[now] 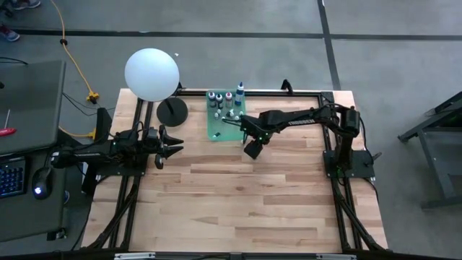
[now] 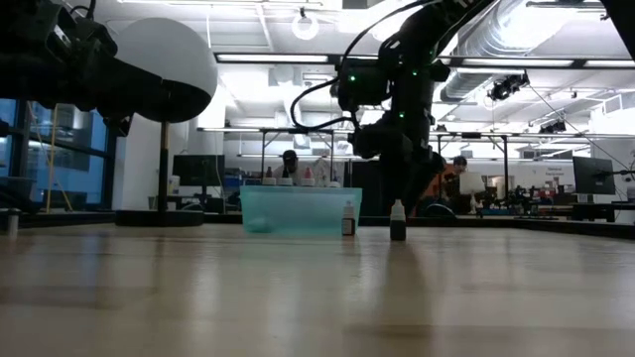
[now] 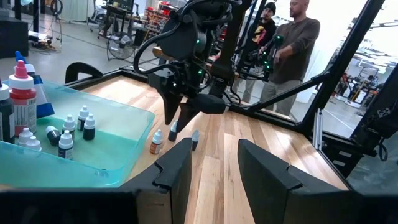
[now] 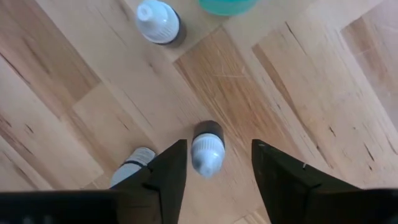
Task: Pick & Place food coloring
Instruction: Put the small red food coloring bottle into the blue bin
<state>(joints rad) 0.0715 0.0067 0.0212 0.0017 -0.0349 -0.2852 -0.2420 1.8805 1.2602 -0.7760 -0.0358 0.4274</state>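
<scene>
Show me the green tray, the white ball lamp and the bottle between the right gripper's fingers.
green tray [image 3: 118, 158], left wrist view, on its near wall.
white ball lamp [image 1: 151, 74], high view, on the globe's middle.
bottle [image 4: 207, 151], right wrist view, on its white cap.

1 translucent green flat plastic tray [image 1: 215, 130], just beyond the fingers; 1 big white ball-shaped lamp [image 1: 151, 74] on black round base [image 1: 172, 111]; light wooden plank table [image 1: 238, 202]; 2 people [image 3: 292, 43] well beyond the fingers.

Most food coloring bottles [image 1: 220, 101] stand in the tray [image 1: 216, 131] at the table's [image 1: 238, 195] far edge; the lamp [image 1: 151, 74] stands left of it, three loose bottles [image 3: 157, 142] just right.
</scene>
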